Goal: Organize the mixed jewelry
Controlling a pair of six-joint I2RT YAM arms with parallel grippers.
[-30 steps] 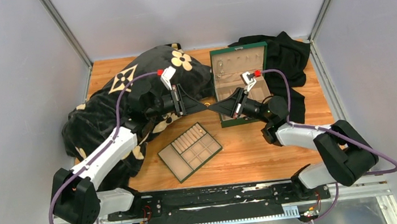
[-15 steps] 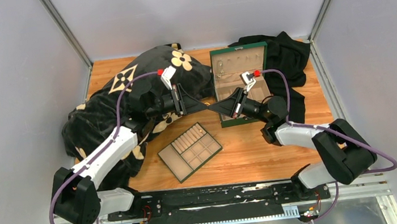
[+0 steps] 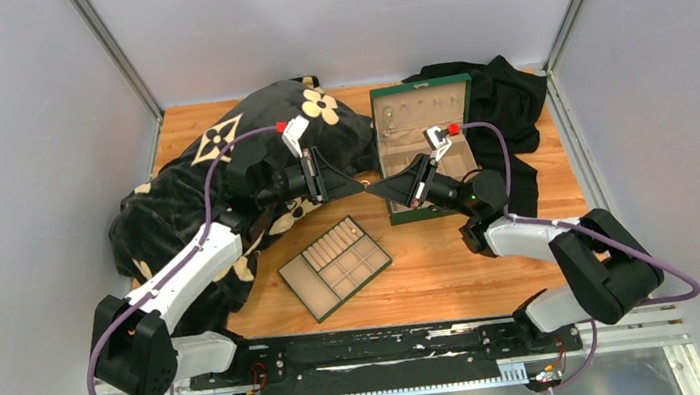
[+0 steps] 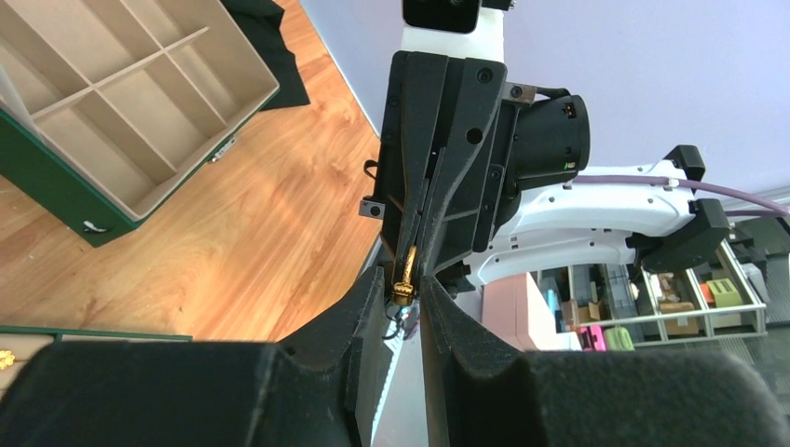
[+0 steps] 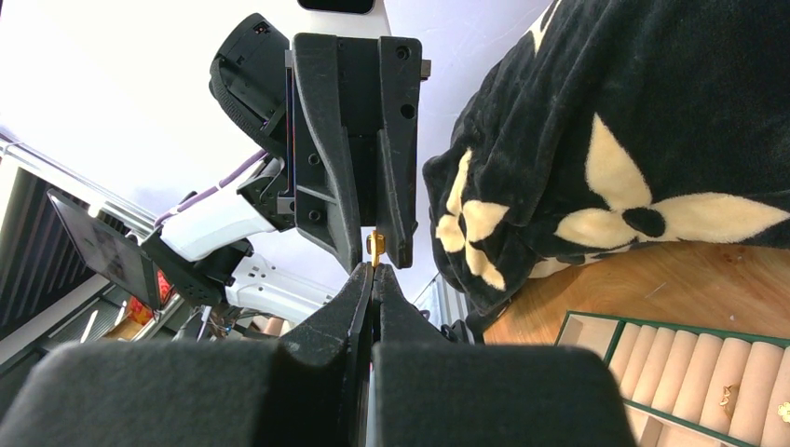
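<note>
My two grippers meet tip to tip in mid-air above the table, between the patterned blanket and the green box. My right gripper (image 3: 371,189) (image 5: 374,272) is shut on a small gold-coloured jewelry piece (image 5: 375,245) (image 4: 403,284) that sticks out of its tips. My left gripper (image 3: 361,186) (image 4: 402,291) is open, its fingertips (image 4: 373,284) either side of that gold piece with a small gap. Another tiny gold piece (image 5: 726,396) lies in the ring rolls of the flat green tray (image 5: 596,328). The silvery cluster hangs in the lid of the green box.
The green box (image 3: 384,158) with beige compartments stands open behind the grippers, and its wall also shows in the left wrist view (image 4: 56,196). The flat green tray (image 3: 287,278) lies in front. A black flower-patterned blanket (image 3: 211,164) covers the left; a black cloth (image 3: 511,102) lies at the back right.
</note>
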